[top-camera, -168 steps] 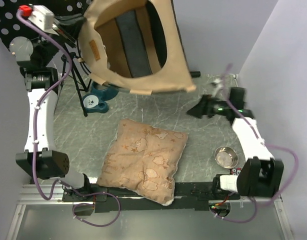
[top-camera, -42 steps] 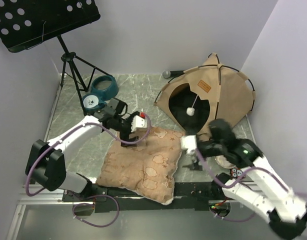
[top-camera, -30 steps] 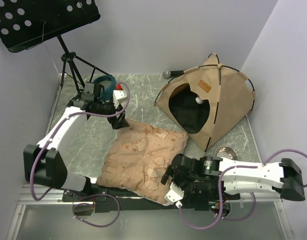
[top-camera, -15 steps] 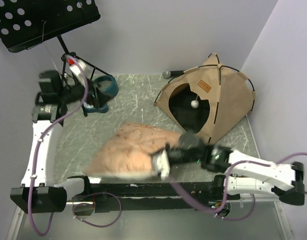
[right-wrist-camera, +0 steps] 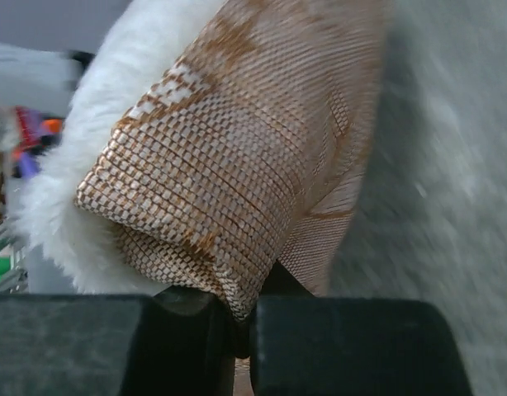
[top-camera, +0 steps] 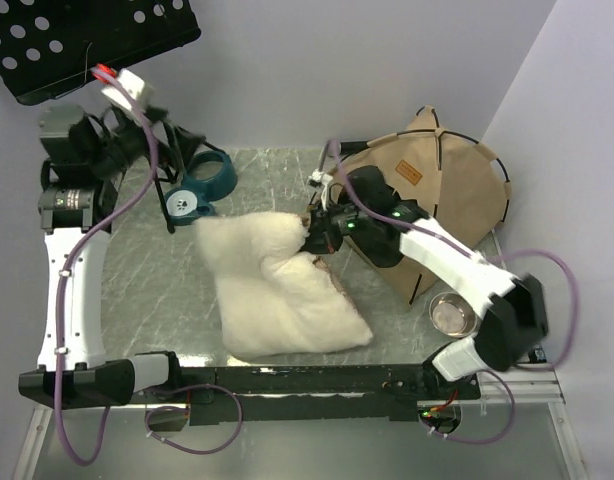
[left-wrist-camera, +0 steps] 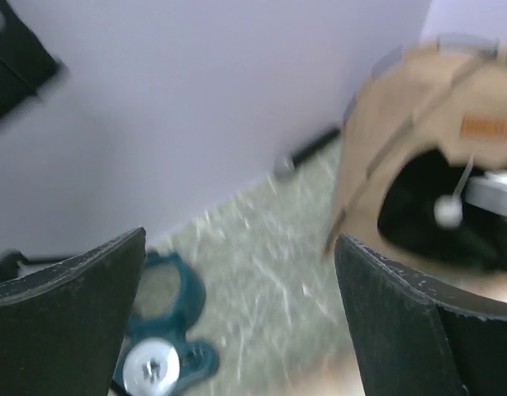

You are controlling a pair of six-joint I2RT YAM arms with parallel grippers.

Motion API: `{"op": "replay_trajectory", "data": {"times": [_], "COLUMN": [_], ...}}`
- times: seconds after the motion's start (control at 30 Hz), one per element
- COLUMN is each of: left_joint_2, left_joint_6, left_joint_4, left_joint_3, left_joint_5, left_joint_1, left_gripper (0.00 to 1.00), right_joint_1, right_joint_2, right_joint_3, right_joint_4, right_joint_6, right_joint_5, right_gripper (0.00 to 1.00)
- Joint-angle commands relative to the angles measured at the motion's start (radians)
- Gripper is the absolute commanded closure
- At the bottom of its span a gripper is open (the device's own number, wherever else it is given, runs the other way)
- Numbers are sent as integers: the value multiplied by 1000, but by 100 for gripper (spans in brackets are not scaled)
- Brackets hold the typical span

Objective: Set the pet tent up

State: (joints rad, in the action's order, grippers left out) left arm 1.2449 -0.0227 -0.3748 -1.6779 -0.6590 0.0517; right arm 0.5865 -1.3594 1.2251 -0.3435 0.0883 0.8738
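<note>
The pet tent stands at the back right, tan with thin black poles and a brown label patch. The left wrist view shows the pet tent with its dark arched doorway and a white pom-pom hanging in it. My right gripper is just in front of the doorway, shut on a corner of the cushion, which lies white plush side up. In the right wrist view the woven corner of the cushion is pinched in the right gripper. My left gripper is open and empty, raised at the back left.
A blue double pet bowl sits at the back left beside the legs of a black music stand. A steel bowl lies at the front right. A dark rod with a grey end lies by the back wall. Walls close in on both sides.
My right gripper has shut on the cushion's corner and dragged it toward the tent, turning it white side up. The left arm has lifted away to the back left, still open.
</note>
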Motion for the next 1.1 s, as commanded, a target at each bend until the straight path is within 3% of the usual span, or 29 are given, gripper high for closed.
{"op": "replay_trajectory", "data": {"times": [0.0, 0.1, 0.13, 0.17, 0.23, 0.43, 0.53, 0.63, 0.87, 1.03, 1.07], "left_joint_2": [-31, -62, -96, -125, -168, -153, -99, -55, 130, 280, 290], "left_joint_6": [-270, -420, -440, -465, -544, -810, -832, -795, -844, -861, -853], "left_joint_4": [-235, -389, -391, -377, -354, -398, -360, -264, -168, -193, -202], "left_joint_3": [128, 257, 324, 384, 490, 595, 618, 688, 830, 782, 770], "left_joint_5": [-134, -160, -154, -143, -123, -5, 47, 114, 196, 159, 135], "left_joint_1": [2, -33, -44, -76, -130, -413, -512, -610, -713, -713, -713], "left_gripper": [0, 0, 0, 0, 0, 0, 0, 0, 0, 0, 5], "right_joint_1": [-33, -47, -47, -48, -50, -53, -53, -63, -76, -80, -92], "right_joint_2": [-67, -69, -63, -58, -53, -61, -69, -28, 91, 178, 199], "right_joint_3": [44, 37, 37, 45, 82, 226, 237, 244, 338, 360, 341], "right_joint_4": [-135, -135, -132, -127, -133, -267, -327, -330, -414, -459, -451], "right_joint_6": [-55, -48, -53, -59, -74, -140, -156, -136, -186, -326, -355], "right_joint_5": [-163, -211, -219, -222, -237, -315, -369, -317, -265, -488, -562], "right_gripper": [86, 29, 17, 13, 11, 0, 0, 0, 0, 0, 0]}}
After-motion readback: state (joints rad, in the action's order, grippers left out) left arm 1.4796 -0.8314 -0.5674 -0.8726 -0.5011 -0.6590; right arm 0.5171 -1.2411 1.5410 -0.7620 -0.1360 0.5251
